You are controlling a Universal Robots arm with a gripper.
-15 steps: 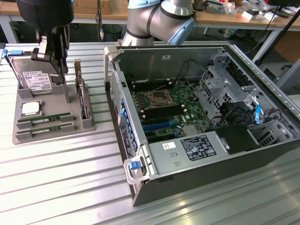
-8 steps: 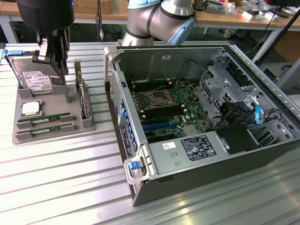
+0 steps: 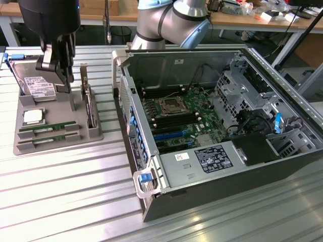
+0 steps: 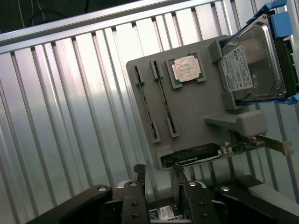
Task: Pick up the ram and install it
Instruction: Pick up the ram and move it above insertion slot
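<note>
Pincer (image 3: 59,75): fingers (image 4: 178,179) stood partway apart, nothing between them. Hung over grey tray (image 3: 58,113), front half.

Exterior view, clock read from pincer:
- 6 o'clock: one ram stick (image 3: 43,129), lay in tray slot.
- Just past it, same bearing: other ram stick (image 3: 50,139), parallel, in next slot by tray's front edge.
- 7: CPU (image 3: 33,117).
- 9: hard drive (image 3: 39,86), propped tilted.
- 4: bracketed card (image 3: 90,103), on edge.
- 3: open computer case (image 3: 227,194), motherboard (image 3: 176,111) inside.
</note>
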